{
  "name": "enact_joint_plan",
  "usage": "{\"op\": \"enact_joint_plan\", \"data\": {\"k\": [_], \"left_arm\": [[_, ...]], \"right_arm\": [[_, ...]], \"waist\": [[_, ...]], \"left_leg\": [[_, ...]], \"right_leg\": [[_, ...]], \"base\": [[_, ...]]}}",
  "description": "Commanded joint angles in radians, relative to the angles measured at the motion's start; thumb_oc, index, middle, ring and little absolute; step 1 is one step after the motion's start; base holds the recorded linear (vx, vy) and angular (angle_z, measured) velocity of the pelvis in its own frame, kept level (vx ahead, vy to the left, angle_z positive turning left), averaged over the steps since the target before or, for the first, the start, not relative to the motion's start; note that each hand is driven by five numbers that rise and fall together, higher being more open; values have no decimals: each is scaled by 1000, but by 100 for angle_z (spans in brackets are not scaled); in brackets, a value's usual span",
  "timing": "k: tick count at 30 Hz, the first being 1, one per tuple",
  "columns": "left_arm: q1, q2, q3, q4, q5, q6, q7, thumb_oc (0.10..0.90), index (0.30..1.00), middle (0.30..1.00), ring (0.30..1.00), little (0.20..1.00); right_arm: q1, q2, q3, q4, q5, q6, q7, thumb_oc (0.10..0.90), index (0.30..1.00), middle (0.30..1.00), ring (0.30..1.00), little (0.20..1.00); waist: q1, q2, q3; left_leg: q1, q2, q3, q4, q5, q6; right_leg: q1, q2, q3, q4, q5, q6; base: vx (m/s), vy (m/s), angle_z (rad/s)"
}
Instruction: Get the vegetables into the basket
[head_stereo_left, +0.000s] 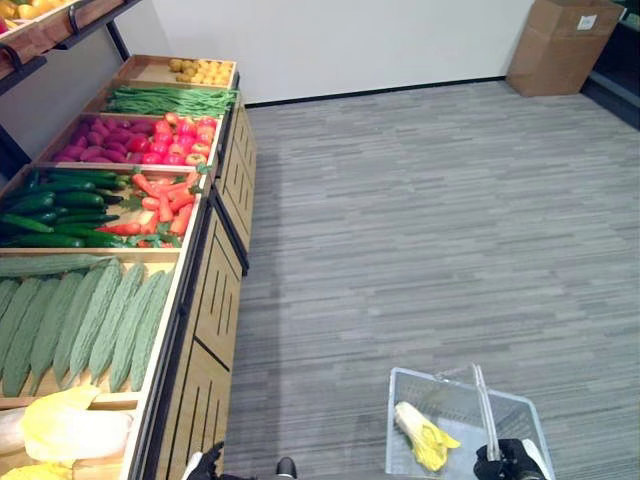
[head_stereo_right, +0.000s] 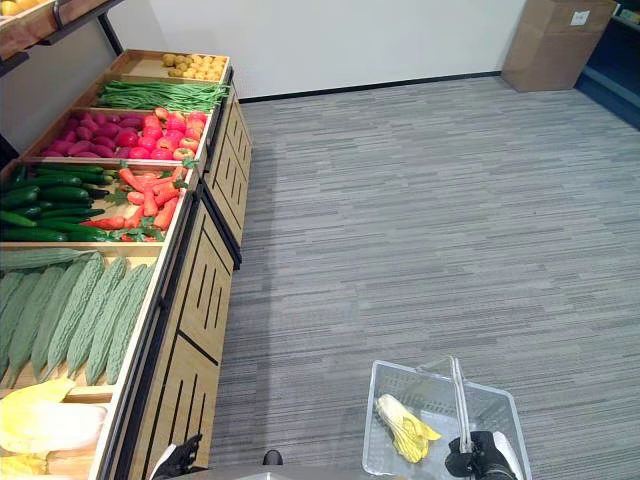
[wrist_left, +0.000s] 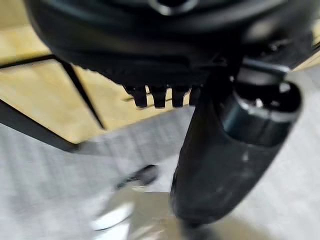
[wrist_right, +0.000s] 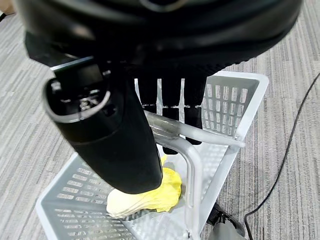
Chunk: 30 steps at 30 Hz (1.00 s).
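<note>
Over on the left of the frame the produce stand (head_stereo_left: 200, 300) is still pretty loaded. Running from lower left up toward the upper left you've got pale cabbages (head_stereo_left: 60, 425), a bin of bumpy green gourds (head_stereo_left: 80, 320), dark cucumbers (head_stereo_left: 60, 205) next to carrots (head_stereo_left: 165, 205), then red fruit (head_stereo_left: 150, 135), green beans (head_stereo_left: 170, 100) and something small and yellow (head_stereo_left: 203, 70) at the far end.

Bottom edge, left of centre: the left hand (head_stereo_left: 203, 465) just peeks in, low beside the stand's wooden front. In its wrist view the fingers (wrist_left: 157, 95) look wide open with nothing in them, so it's idle as far as I can tell.

Bottom right is where the progress is. The light grey plastic basket (head_stereo_left: 405, 390) hangs there with one yellow-green cabbage (head_stereo_left: 425, 435) lying inside. The right hand (head_stereo_left: 510, 460) has its fingers (wrist_right: 170, 107) wrapped around the basket handle (wrist_right: 192, 132), carrying it over the grey floor (head_stereo_left: 430, 220).

So my read: one vegetable down, plenty left on the stand. Early days, basket mostly empty.
</note>
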Motion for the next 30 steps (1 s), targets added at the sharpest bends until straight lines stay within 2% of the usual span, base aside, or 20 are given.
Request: {"op": "enact_joint_plan", "data": {"k": [1, 8, 11, 15, 16, 17, 18, 19, 20, 21, 22, 23, 24, 26, 30], "left_arm": [[-34, 20, -11, 40, 91, 26, 45, 900, 1000, 1000, 1000, 1000], [-80, 17, -5, 25, 1, 35, 54, 900, 1000, 1000, 1000, 1000], [-91, 20, 11, 19, -58, 35, 53, 900, 1000, 1000, 1000, 1000], [-96, 14, 21, 7, -104, 28, 55, 900, 1000, 1000, 1000, 1000], [-99, 5, 30, -7, -139, 27, 63, 900, 1000, 1000, 1000, 1000], [-99, 5, 30, -7, -140, 27, 63, 900, 1000, 1000, 1000, 1000], [-102, -7, 40, -8, -170, 24, 72, 900, 1000, 1000, 1000, 1000], [-103, -11, 41, -9, -183, 25, 75, 900, 1000, 1000, 1000, 1000], [-103, -11, 41, -9, -183, 25, 75, 900, 1000, 1000, 1000, 1000], [-108, -15, 40, -3, -195, 23, 73, 900, 1000, 1000, 1000, 1000], [-106, -13, 38, -3, -192, 22, 70, 900, 1000, 1000, 1000, 1000], [-106, -13, 38, -3, -192, 22, 70, 900, 1000, 1000, 1000, 1000], [-104, -12, 37, 3, -184, 21, 74, 900, 1000, 1000, 1000, 1000], [-102, -9, 33, 13, -167, 23, 82, 900, 1000, 1000, 1000, 1000], [-92, 2, 42, 22, -146, 24, 90, 900, 1000, 1000, 1000, 1000]], "right_arm": [[-84, -19, 21, 13, -51, -35, -41, 400, 300, 300, 300, 300], [-115, -12, 25, 73, -16, -20, -35, 400, 300, 300, 300, 300], [-132, -15, 46, 84, -21, -18, -32, 400, 300, 300, 300, 300], [-138, -23, 49, 79, -14, -25, -36, 400, 300, 300, 300, 300], [-140, -28, 52, 63, -10, -30, -41, 400, 300, 300, 300, 300], [-140, -28, 52, 63, -10, -30, -41, 400, 300, 300, 300, 300], [-145, -31, 61, 49, -10, -33, -39, 400, 300, 300, 300, 300], [-149, -35, 66, 35, -12, -33, -40, 400, 300, 300, 300, 300], [-149, -35, 66, 35, -12, -33, -40, 400, 300, 300, 300, 300], [-164, -38, 71, 40, -5, -37, -43, 400, 300, 300, 300, 300], [-166, -37, 73, 33, -4, -40, -44, 400, 300, 300, 300, 300], [-166, -37, 73, 33, -4, -40, -44, 400, 300, 300, 300, 300], [-167, -37, 77, 28, -5, -42, -45, 400, 300, 300, 300, 300], [-181, -33, 84, 14, 3, -49, -54, 400, 300, 300, 300, 300], [-194, -14, 103, -6, 7, -55, -49, 400, 300, 300, 300, 300]], "waist": [[9, -57, 33], [5, -40, 103], [13, -35, 123], [23, -36, 137], [28, -36, 154], [25, -35, 154], [38, -40, 168], [44, -41, 175], [43, -41, 175], [63, -49, 179], [68, -53, 173], [68, -53, 173], [74, -52, 169], [99, -50, 161], [125, -57, 147]], "left_leg": [[-7, 3, -40, 1, -18, -13], [-29, 42, -71, 4, 11, -17], [-61, 68, -96, 52, 20, -26], [-100, 82, -117, 114, 27, -36], [-139, 81, -128, 201, 51, -46], [-142, 82, -131, 206, 49, -47], [-168, 55, -153, 269, 61, -50], [-181, 29, -177, 275, 60, -46], [-181, 29, -177, 275, 60, -46], [-237, -25, -211, 253, 44, -33], [-256, -33, -211, 222, 45, -24], [-255, -33, -211, 222, 45, -24], [-280, -26, -207, 184, 69, -22], [-332, -23, -185, 65, 147, -33], [-323, -21, -162, 30, 181, -34]], "right_leg": [[21, -16, -12, 12, -21, 17], [-68, 9, -10, 177, -102, -18], [-85, 37, -11, 203, -134, -44], [-73, 60, -23, 183, -141, -65], [-57, 70, -37, 171, -145, -82], [-56, 71, -40, 170, -145, -83], [-28, 79, -49, 155, -153, -95], [-19, 80, -51, 148, -155, -94], [-18, 80, -51, 148, -155, -94], [-4, 83, -47, 129, -158, -92], [0, 89, -45, 118, -159, -88], [0, 89, -45, 118, -159, -88], [9, 98, -45, 108, -161, -86], [42, 125, -26, 94, -174, -80], [92, 145, 27, 102, -212, -74]], "base": [[6, -24, -6], [-24, -72, 0], [51, -210, 7], [46, -174, 11], [51, -191, 13], [92, -221, 29], [83, -116, 33], [85, -115, 23], [102, -82, 2], [129, -72, -2], [130, -72, 15], [125, -17, 21], [156, 6, 10], [273, 19, 1], [301, 93, -41]]}}
